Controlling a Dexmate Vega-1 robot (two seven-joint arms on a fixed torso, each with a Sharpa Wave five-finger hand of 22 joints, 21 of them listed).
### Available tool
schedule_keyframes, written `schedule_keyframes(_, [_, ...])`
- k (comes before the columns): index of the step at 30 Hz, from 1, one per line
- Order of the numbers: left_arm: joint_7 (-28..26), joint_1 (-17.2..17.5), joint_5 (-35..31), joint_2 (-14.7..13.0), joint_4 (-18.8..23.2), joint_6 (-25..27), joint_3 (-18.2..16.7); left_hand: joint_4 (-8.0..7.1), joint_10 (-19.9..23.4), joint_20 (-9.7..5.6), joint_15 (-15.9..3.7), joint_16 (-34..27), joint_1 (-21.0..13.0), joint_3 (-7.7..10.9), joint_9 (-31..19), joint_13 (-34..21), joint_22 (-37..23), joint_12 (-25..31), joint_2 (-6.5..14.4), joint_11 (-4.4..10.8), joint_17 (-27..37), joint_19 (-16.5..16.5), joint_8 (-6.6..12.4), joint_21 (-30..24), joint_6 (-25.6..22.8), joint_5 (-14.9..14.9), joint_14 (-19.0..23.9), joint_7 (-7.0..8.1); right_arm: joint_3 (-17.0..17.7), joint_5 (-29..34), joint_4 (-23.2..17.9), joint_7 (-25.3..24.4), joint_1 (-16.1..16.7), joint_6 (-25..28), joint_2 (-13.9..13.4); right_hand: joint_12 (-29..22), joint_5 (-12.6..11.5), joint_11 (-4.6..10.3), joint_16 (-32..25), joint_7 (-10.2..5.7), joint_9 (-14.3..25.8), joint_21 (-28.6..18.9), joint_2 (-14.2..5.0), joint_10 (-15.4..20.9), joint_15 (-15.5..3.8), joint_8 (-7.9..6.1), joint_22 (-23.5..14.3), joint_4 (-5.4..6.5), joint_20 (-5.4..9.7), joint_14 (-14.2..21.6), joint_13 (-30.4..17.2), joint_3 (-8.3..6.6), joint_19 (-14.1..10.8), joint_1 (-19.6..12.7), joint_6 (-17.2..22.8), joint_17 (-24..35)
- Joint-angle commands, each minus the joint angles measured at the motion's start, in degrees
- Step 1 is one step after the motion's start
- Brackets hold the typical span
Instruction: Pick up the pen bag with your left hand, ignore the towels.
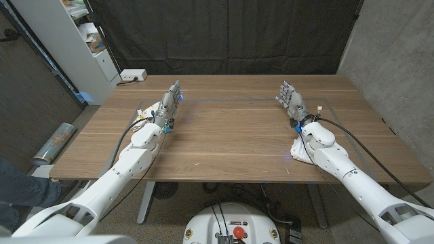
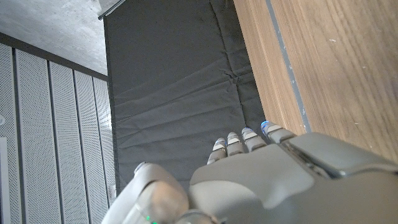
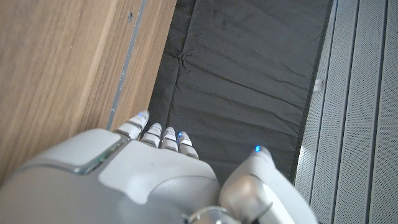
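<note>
The left hand (image 1: 171,102) is raised over the desk (image 1: 230,142) at its left, the right hand (image 1: 291,100) at its right. A towel (image 1: 298,150) lies under the right forearm, near the desk's front edge.

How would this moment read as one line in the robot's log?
left hand: open, holds nothing | right hand: open, holds nothing | white crumpled cloth: under right forearm

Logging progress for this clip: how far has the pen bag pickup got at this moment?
Nothing looks done. The left hand holds nothing, fingers extended over the bare wooden table, and no pen bag can be made out near it. The right hand is likewise empty. Something white, perhaps a towel, lies partly hidden under the right arm. Finding, reaching, gripping and lifting the bag all remain.
</note>
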State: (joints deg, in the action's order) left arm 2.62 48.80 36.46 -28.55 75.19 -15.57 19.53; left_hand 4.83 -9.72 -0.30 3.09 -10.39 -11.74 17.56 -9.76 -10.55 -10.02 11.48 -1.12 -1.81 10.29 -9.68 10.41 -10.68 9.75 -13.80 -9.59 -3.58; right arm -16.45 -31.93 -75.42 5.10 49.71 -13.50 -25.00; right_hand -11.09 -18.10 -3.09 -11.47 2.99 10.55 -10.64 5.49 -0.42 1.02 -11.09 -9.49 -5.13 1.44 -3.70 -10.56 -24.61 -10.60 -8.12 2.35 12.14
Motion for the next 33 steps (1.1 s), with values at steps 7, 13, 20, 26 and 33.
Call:
schedule_keyframes(7, [2.76,1.37,-4.76,4.12,0.91,2.96,-5.36,0.01,-1.67,0.91,0.46,-0.47,-0.54,0.29,-0.32,-0.29,-0.16,0.37,0.19,-0.04,0.1,-2.48,0.43,-0.52,2.59,-0.39,-3.77,-0.08,23.32,21.94,-1.56,14.16,1.84,7.62,19.69,-0.37,-0.55,-0.58,-0.45,0.64,0.25,-0.35,-0.04,0.43,-0.03,-0.23,-0.24,0.01,-0.05,0.08,-0.1,-0.2,-0.39,-0.42,0.11,0.21])
schedule_keyframes(13, [3.8,1.76,-6.43,4.64,1.74,2.39,-6.35,0.05,-1.8,0.42,0.71,-0.42,-0.57,0.27,-0.33,-0.32,-0.18,0.34,0.3,-0.47,0.11,-2.64,0.43,-0.47,2.48,-0.39,-3.83,-0.23,26.8,26.23,-1.44,16.47,1.25,7.93,23.11,-0.38,-0.67,-0.59,-0.47,0.57,0.25,-0.36,-0.06,0.53,0.0,-0.23,-0.24,0.0,-0.05,0.18,-0.11,-0.16,-0.43,-0.4,0.13,0.18])
schedule_keyframes(20, [3.76,2.43,-7.92,4.64,3.76,3.01,-7.4,0.07,-1.8,0.39,0.8,-0.36,-0.61,0.27,-0.33,-0.33,-0.18,0.35,0.41,-0.47,0.11,-2.84,0.42,-0.41,2.44,-0.39,-3.96,-0.26,29.52,29.16,-1.29,18.45,0.61,7.93,25.51,-0.37,-0.8,-0.58,-0.44,0.53,0.25,-0.35,-0.07,0.58,0.01,-0.22,-0.24,0.0,-0.02,0.16,-0.11,-0.12,-0.45,-0.38,0.12,0.16])
schedule_keyframes(26, [3.6,3.29,-8.97,4.06,5.54,3.87,-8.3,0.1,-1.95,0.48,0.85,-0.27,-0.65,0.27,-0.34,-0.35,-0.19,0.31,0.5,-0.46,0.12,-3.06,0.36,-0.34,2.54,-0.39,-4.18,-0.33,30.99,30.73,-1.43,19.4,0.21,7.94,26.81,-0.28,-0.95,-0.62,-0.39,0.49,0.25,-0.32,-0.08,0.44,0.12,-0.19,-0.24,-0.01,-0.02,0.08,-0.12,-0.07,-0.41,-0.36,0.08,0.13])
schedule_keyframes(33, [3.3,5.12,-9.73,3.26,7.65,4.22,-9.63,0.13,-2.0,0.59,0.94,-0.3,-0.69,0.26,-0.34,-0.36,-0.2,0.3,0.58,-0.46,0.12,-3.2,0.3,-0.31,2.67,-0.39,-4.14,-0.34,32.04,31.85,-1.52,20.18,0.08,7.91,27.77,-0.24,-1.09,-0.65,-0.37,0.42,0.25,-0.29,-0.1,0.39,0.16,-0.15,-0.24,-0.01,-0.1,0.07,-0.12,-0.01,-0.33,-0.32,0.0,0.1])
